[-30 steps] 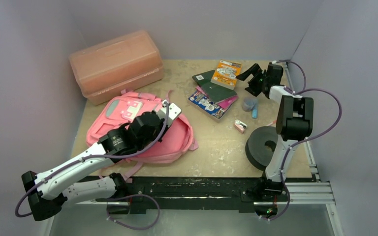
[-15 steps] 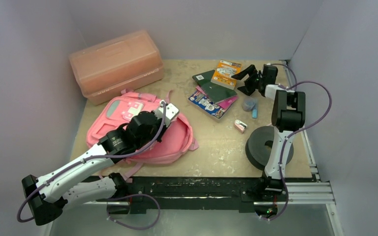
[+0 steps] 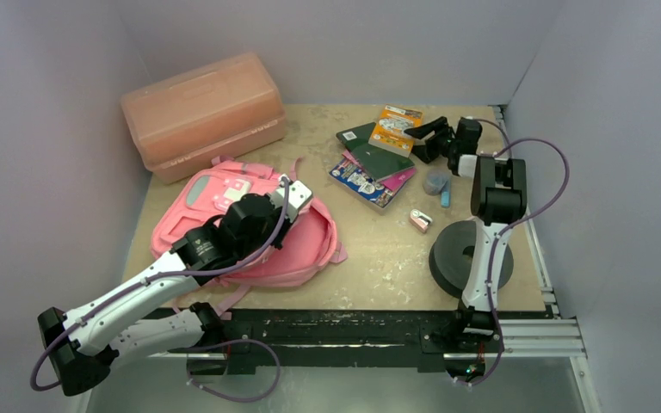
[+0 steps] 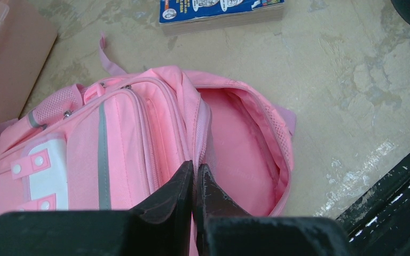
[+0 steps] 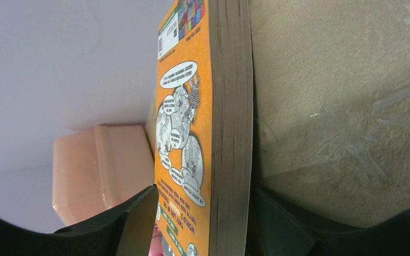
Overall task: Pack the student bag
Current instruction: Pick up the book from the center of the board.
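The pink student bag [image 3: 215, 185] lies flat at the left of the table with its main compartment unzipped and gaping [image 4: 245, 144]. My left gripper [image 3: 287, 205] [image 4: 196, 168] is shut on the bag's zip-edge fabric at the mouth. An orange book [image 3: 396, 127] [image 5: 187, 122] lies at the back on the stack of books. My right gripper [image 3: 420, 129] [image 5: 203, 197] is open, turned on its side, with one jaw on each side of the orange book's right edge.
A salmon plastic box [image 3: 202, 112] stands at the back left. Dark green notebooks [image 3: 379, 159] and a blue comic book [image 3: 357, 182] lie under and beside the orange book. A grey lump [image 3: 436, 182], a small pink item [image 3: 420, 220] and a black roll [image 3: 465, 254] sit at the right.
My right gripper has moved left to the orange book, and its jaws now straddle the book's edge. My left gripper has stayed in place, still holding the bag's edge.
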Available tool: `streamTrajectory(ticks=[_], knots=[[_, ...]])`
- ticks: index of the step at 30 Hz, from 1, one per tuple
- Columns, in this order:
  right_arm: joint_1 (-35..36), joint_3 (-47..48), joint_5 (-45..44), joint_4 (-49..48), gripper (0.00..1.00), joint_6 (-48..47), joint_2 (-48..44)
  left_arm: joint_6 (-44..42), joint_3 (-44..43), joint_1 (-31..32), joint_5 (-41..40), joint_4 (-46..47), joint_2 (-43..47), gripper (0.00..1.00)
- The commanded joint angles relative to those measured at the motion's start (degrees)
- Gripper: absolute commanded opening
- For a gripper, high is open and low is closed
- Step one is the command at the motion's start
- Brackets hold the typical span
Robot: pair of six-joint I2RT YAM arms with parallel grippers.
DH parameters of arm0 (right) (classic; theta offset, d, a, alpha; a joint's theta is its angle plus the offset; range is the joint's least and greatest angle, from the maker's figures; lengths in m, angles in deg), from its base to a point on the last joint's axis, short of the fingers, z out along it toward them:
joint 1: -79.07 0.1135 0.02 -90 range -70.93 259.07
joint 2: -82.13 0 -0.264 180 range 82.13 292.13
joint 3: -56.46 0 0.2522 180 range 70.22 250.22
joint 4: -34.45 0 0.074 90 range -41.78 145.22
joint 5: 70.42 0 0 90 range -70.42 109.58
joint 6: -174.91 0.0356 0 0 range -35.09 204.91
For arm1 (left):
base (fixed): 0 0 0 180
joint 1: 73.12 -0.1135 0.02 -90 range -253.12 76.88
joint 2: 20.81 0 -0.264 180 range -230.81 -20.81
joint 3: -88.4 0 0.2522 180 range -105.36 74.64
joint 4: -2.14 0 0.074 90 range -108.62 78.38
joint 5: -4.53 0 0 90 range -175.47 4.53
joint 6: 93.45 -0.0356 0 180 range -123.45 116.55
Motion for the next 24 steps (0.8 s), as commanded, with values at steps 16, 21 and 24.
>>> streamTrajectory(ticks=[16, 21, 24], knots=[[-0.03, -3.29, 5.66, -21.79, 0.0, 9.26, -4.49, 2.26, -3.27, -1.22, 10.1, 0.77, -1.45, 0.13], [-0.13, -5.89, 8.04, -23.69, 0.0, 7.21, -11.93, 4.43, -2.99, -3.0, 15.62, 2.38, 0.25, 0.6], [-0.13, -8.13, 10.24, -25.31, 0.0, 7.2, -16.43, 6.73, -2.27, -4.83, 20.23, 5.24, 2.61, 0.76]])
